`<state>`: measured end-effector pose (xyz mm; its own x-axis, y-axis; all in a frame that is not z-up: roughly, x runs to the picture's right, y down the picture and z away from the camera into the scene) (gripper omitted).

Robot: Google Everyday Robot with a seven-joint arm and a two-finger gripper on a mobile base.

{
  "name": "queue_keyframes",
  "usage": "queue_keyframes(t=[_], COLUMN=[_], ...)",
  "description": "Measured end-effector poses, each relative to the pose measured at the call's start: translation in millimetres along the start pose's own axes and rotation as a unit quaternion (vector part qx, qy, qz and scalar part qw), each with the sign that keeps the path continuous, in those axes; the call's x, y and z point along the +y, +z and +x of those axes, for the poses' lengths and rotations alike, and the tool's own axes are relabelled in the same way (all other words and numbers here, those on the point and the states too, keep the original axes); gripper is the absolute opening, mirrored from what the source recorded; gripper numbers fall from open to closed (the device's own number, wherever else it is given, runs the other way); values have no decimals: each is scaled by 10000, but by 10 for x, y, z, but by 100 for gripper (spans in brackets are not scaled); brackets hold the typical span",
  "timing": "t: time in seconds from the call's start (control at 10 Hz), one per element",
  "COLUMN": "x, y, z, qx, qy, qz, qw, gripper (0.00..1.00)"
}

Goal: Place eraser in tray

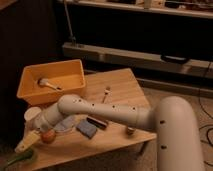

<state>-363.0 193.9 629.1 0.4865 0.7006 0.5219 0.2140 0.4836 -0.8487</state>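
A: Status on the hand (35, 134)?
B: Well above the near-left corner of the bench (122, 82) as seen. It sits just in front of the white cup (32, 115) and beside a round orange-red thing (48, 136). It's spread wide, and I can't make out anything held in it.
A: Where's the eraser (98, 122)?
B: Flat on the bench, middle front, not in the tray (30, 94). It's a dark block, just beside the blue pad (86, 129). Touching or a hair apart, can't tell which. The arm (115, 112) runs across right behind it and covers its far edge.
A: Close to the hand?
B: No, apart. The blue pad and a stretch of the arm lie between them.
A: And the tray?
B: Back left of the bench, yellow-orange, deep sloping walls, upright. There's one thing inside: a pale-handled tool (47, 84) lying on its floor with the head toward the left wall. Can't tell what it is.
A: Anything else on the bench?
B: A small pale utensil (106, 93) near the middle, behind the arm. A small dark lump (130, 131) at the front edge, below the arm. A green thing (17, 160) at the near-left corner, partly cut off by the frame. A long pale yellowish piece (26, 142) between the green thing and the round orange-red thing. It may be part of the hand, can't tell.
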Motion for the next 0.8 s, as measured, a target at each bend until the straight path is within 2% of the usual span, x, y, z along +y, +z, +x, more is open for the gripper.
queue_keyframes(t=[0.2,0.4,0.5,0.6,0.8], x=[-1,2,14,24,140], y=[-34,-267,-576,-849,-1438], z=[1,0,16,54,157], qx=[80,225,332,392,511], qy=[63,191,260,315,428], qz=[70,437,766,998,1484], qw=[9999,9986,9962,9937,9867], gripper=[80,80,80,80,80])
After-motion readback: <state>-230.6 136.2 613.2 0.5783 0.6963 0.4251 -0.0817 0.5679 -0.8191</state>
